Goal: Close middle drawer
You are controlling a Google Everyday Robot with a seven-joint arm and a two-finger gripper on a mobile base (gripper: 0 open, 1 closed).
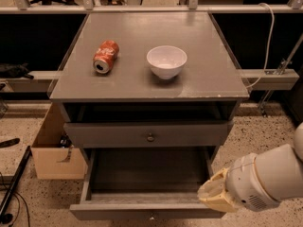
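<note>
cabinet: grey wood unit, flat top (208, 74) w/ two things on it
can: red soda can (106, 56) lying on its side, left half of the top, open end facing the front edge
bowl: white bowl (166, 61) upright, looks empty, just right of the can, the two are apart
upper drawer: the one w/ the round knob (150, 137), front (109, 135) sticking out only a bit past the frame, dark gap above it
middle drawer: middle drawer (123, 211) is the one below that, pulled way out toward the cam, inside looks bare afaict, its front panel sits near the bottom edge of the shot w/ a small dark knob just peeking at centre
gripper: cream-coloured gripper (214, 196) low on the right, right at the front right corner of the middle drawer, overlapping that corner; can't say if it's actually touching
jaw state: shut, fingers pressed together
arm: fat white arm segment (267, 181) comes in from the right edge behind the gripper
box: open cardboard box (52, 157) on the floor, tight against the cabinet's left side, some dark stuff inside
floor: speckled terrazzo (265, 126)
misc: white cable (271, 37) hanging behind the cabinet on the right, black cords (13, 186) on the floor far left
</note>
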